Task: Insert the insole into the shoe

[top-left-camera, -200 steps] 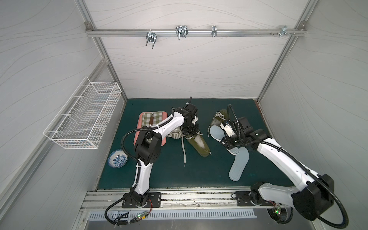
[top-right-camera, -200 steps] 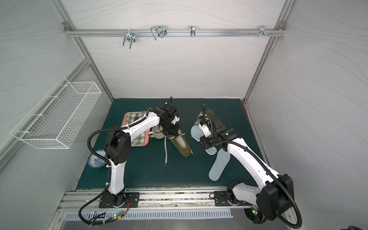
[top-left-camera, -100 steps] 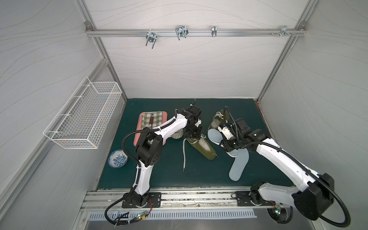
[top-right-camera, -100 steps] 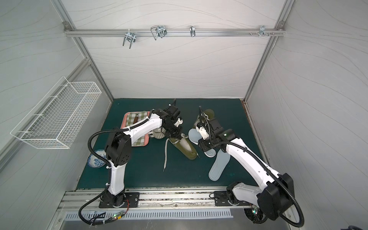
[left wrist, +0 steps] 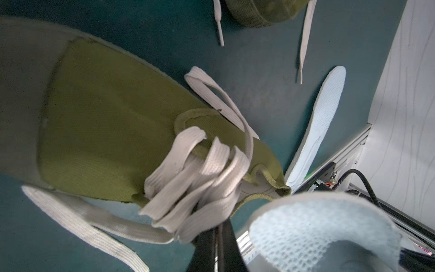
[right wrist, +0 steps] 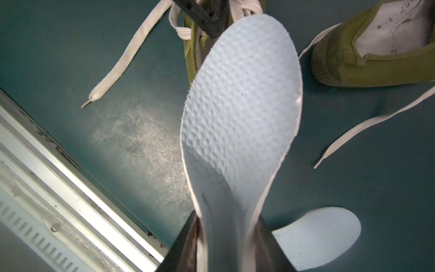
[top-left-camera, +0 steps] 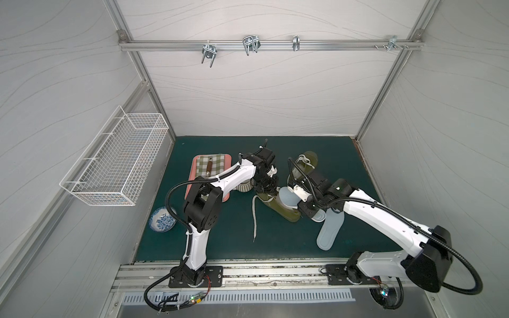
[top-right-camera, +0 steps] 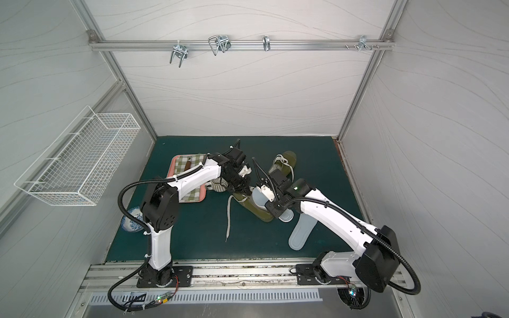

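Gripping the insole, the right end effector reaches toward ten o'clock; the left end effector pinches the shoe by its laces.

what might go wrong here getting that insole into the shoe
1. The left fingers seem to pinch only the laces, so the shoe may swing or slip when pushed.
2. The right fingers curl the insole at its narrow middle; its wide tip, close to the laces, could snag or buckle there.
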`<state>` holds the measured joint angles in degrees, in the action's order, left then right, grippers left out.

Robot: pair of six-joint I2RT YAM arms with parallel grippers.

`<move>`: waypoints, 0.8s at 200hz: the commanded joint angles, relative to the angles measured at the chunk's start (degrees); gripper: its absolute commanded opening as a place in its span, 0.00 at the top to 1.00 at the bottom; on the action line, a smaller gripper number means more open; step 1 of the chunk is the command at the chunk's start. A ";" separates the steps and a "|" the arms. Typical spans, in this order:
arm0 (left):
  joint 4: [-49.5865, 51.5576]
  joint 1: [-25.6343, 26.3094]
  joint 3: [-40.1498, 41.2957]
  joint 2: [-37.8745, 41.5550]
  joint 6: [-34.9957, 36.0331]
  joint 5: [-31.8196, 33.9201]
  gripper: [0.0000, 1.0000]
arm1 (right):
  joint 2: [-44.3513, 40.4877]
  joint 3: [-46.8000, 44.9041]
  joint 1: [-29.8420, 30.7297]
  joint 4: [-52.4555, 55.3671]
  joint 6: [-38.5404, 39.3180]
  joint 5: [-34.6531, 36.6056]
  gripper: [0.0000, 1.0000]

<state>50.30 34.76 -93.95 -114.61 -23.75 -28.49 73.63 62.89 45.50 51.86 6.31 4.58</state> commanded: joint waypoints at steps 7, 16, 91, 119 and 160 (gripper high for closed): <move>-2.71 -1.10 0.71 3.08 -0.52 -4.87 1.00 | -0.25 0.42 2.19 2.92 7.32 4.71 0.65; -2.73 -1.24 1.01 3.16 -0.38 -4.83 1.00 | -0.56 -0.01 2.57 2.82 8.15 5.22 0.65; -1.16 -1.80 0.13 2.47 0.28 -4.88 1.00 | -0.88 -2.37 5.50 3.12 13.10 10.46 0.69; -0.40 -1.78 -0.53 1.78 0.21 -4.47 1.00 | 0.31 -3.12 7.20 1.47 15.50 13.61 0.70; -0.73 -1.64 -0.56 1.63 -0.07 -5.00 1.00 | 3.12 -1.73 8.40 0.41 17.47 16.54 0.72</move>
<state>49.60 33.26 -92.09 -113.93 -23.83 -31.99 74.74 60.34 53.10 52.69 20.93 18.04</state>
